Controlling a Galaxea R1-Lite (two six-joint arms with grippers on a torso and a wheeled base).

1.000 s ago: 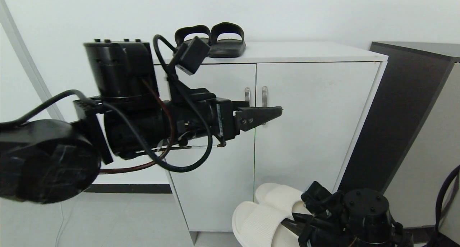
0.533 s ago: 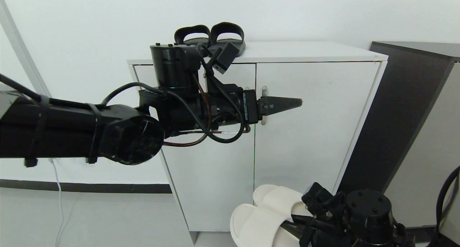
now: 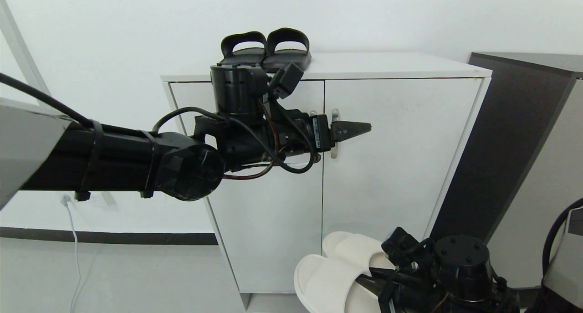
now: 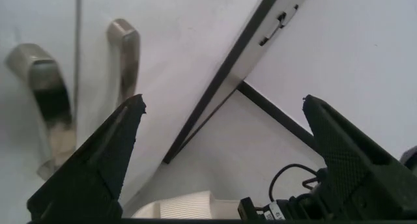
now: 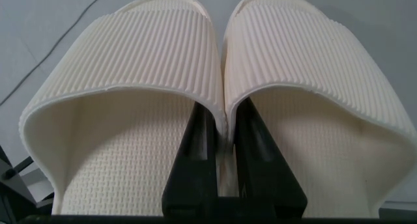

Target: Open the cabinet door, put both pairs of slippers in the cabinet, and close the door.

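Observation:
The white cabinet (image 3: pixel 401 144) has both doors shut, with two metal handles (image 3: pixel 334 151) at the centre seam. A pair of black slippers (image 3: pixel 266 51) rests on its top. My left gripper (image 3: pixel 366 127) hovers just in front of the handles (image 4: pixel 124 55), open, its fingers (image 4: pixel 98 165) spread wide and holding nothing. Low in front of the cabinet, my right gripper (image 5: pixel 220 129) is shut on the pair of white slippers (image 3: pixel 337 272), pinching their two inner walls (image 5: pixel 225 100) together.
A dark grey cabinet (image 3: pixel 514 135) stands right beside the white one. A white wall is behind, and the grey floor (image 3: pixel 136 276) lies open to the left, with a thin cable (image 3: pixel 73 240) hanging there.
My left arm has reached forward to the cabinet doors, bringing its gripper up to the handles. The right arm with the white slippers has barely moved.

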